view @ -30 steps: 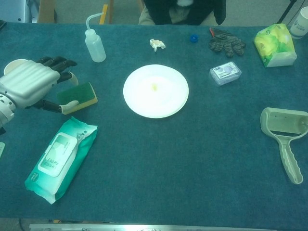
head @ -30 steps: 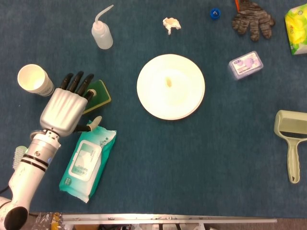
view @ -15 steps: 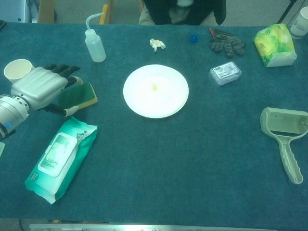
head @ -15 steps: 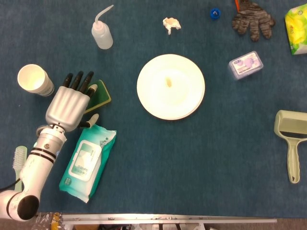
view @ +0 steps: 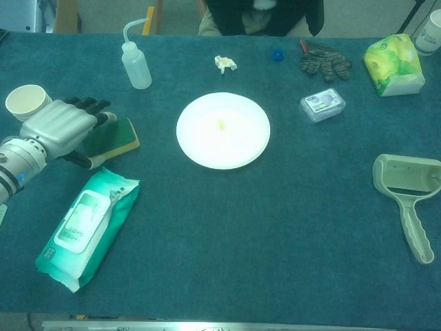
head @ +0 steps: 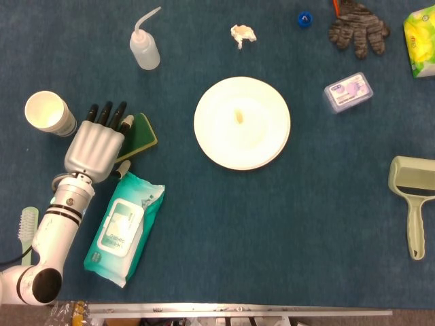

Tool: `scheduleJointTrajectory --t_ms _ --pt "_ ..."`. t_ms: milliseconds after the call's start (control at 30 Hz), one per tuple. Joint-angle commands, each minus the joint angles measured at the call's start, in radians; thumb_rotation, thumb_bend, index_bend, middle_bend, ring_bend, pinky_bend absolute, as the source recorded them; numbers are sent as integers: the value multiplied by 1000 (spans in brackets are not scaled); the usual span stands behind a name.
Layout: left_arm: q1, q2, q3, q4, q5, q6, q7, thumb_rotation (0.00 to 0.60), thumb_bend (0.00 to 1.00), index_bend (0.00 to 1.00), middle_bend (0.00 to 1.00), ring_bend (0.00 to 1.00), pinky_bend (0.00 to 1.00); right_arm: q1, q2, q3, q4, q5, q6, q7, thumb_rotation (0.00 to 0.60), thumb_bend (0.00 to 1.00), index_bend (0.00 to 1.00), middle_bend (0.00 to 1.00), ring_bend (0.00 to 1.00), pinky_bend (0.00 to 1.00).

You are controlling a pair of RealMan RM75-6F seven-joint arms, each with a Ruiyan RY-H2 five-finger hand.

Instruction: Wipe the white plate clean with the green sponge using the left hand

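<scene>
The white plate [head: 258,139] lies at the table's middle, with a small yellowish stain [head: 238,117] near its centre; the chest view shows the plate [view: 238,141] too. The green sponge [head: 141,133] with a yellow underside lies flat on the blue cloth, left of the plate. My left hand [head: 95,142] covers the sponge's left part. Its dark fingers point away from me and its thumb lies by the sponge's near edge. In the chest view the left hand [view: 58,126] sits low against the sponge [view: 114,136], which stays on the table. The right hand is out of sight.
A paper cup [head: 47,113] stands just left of the hand, and a wet-wipes pack [head: 124,227] lies right below it. A squeeze bottle [head: 144,49], a crumpled tissue [head: 242,34], a glove [head: 358,28] and a small plastic box [head: 348,92] line the far side. A pale scoop [head: 412,197] lies at right.
The left hand has turned and shifted slightly. It has sunk lower over the sponge, and its thumb has drawn in near the sponge's near edge. The sponge has not moved.
</scene>
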Motion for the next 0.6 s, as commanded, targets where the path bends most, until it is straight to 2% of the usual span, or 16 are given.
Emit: scheduleJointTrajectory --t_ms 33,267,600 --pt "-7 -7 4 12 -19 8 8 347 295 115 0 0 18 0 0 0 0 -1 0 0 600 386 428 394 244 450" --pt "-19 -12 16 23 -58 26 33 350 295 166 0 0 18 -2 4 -3 -2 -4 1 3 600 386 428 394 244 450" --pt "-34 -13 38 19 -97 48 63 347 295 169 0 0 18 -2 9 -6 -3 -16 3 13 600 388 428 394 244 450"
